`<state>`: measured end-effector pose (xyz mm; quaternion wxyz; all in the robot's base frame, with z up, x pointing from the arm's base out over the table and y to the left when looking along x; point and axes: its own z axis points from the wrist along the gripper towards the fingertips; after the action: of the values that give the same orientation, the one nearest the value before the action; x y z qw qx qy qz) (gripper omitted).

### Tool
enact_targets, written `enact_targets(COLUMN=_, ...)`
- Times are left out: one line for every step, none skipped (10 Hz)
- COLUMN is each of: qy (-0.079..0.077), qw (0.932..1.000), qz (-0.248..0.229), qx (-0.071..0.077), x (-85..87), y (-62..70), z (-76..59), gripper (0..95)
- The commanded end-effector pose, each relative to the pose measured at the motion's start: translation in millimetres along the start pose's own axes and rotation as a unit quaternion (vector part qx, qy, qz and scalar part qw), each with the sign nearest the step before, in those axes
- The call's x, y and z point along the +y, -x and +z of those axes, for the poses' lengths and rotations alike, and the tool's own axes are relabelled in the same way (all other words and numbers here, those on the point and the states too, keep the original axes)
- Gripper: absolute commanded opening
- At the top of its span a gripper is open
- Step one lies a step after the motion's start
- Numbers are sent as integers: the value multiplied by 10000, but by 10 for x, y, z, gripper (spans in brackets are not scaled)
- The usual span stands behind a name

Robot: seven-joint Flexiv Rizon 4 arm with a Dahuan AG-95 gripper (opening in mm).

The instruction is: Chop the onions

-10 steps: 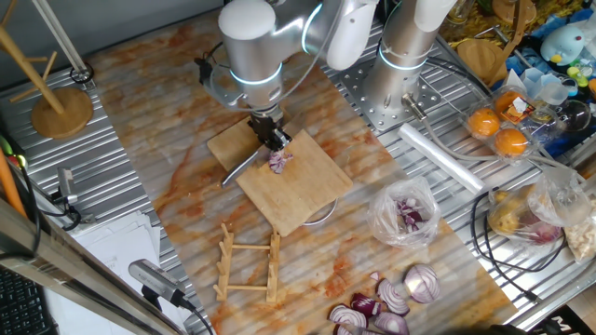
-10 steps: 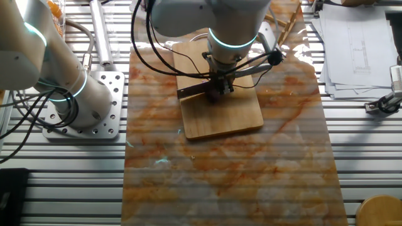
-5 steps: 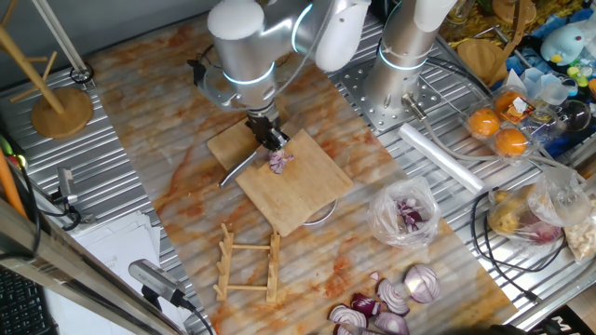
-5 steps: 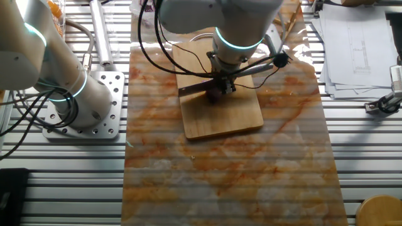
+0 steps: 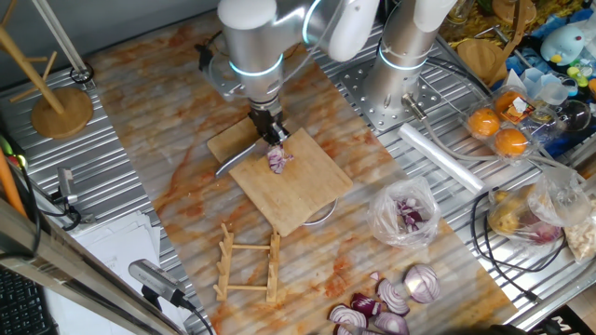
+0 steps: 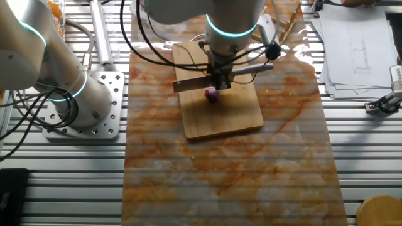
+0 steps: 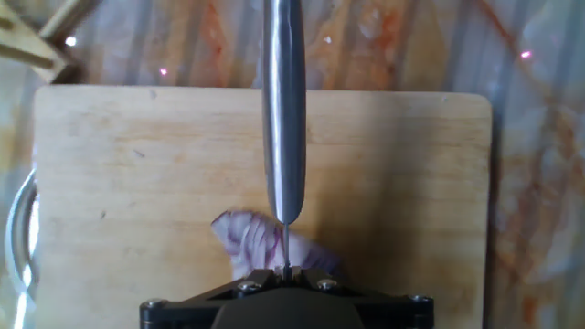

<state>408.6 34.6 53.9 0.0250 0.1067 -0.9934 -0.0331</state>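
End effector (image 5: 270,131) pinching steel knife (image 7: 283,110); layered purple onion wedge (image 7: 265,245) on rectangular bamboo board (image 7: 402,183).

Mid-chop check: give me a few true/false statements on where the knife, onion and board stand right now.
1. The gripper holds a knife. True.
2. The onion wedge lies on the wooden cutting board. True.
3. The onion wedge sits inside the clear plastic bag. False: it lies on the board; the bag holds other pieces.
4. The board is bare of onion. False: one wedge lies on it.
5. In the hand view the blade runs lengthwise above the wedge. True.
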Motion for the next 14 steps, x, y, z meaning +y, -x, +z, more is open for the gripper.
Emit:
enact_targets(qy=43, qw=10000, qz=27, qx=-17, x=7, y=-34, z=2, gripper=0)
enact_targets(qy=38, qw=10000, qz=-4, qx=-35, x=2, y=-28, z=44, gripper=0)
enact_targets(qy=36, qw=10000, qz=-30, qx=-82, x=-2, y=-21, z=105, gripper=0)
enact_targets(qy=34, qw=9998, qz=-39, qx=-169, x=-2, y=-5, z=236, gripper=0)
enact_targets(qy=7, qw=9999, qz=-88, qx=-117, x=-6, y=9, z=315, gripper=0)
enact_targets(qy=30, qw=9999, qz=-143, qx=23, x=-6, y=3, z=306, gripper=0)
enact_targets(qy=110, qw=9999, qz=-93, qx=35, x=-6, y=-2, z=265, gripper=0)
enact_targets(qy=-79, qw=9999, qz=-137, qx=-13, x=-5, y=-6, z=205, gripper=0)
enact_targets(qy=-92, qw=9999, qz=-78, qx=-74, x=-8, y=-11, z=162, gripper=0)
enact_targets(qy=-79, qw=10000, qz=-59, qx=10, x=-22, y=-23, z=75, gripper=0)
enact_targets(qy=21, qw=10000, qz=-61, qx=59, x=-53, y=-51, z=-58, gripper=0)
enact_targets(qy=9, qw=10000, qz=-55, qx=24, x=-77, y=-69, z=-116, gripper=0)
enact_targets(qy=-6, qw=10000, qz=6, qx=3, x=-81, y=-70, z=-112, gripper=0)
enact_targets(qy=-4, qw=10000, qz=16, qx=3, x=-85, y=-68, z=-99, gripper=0)
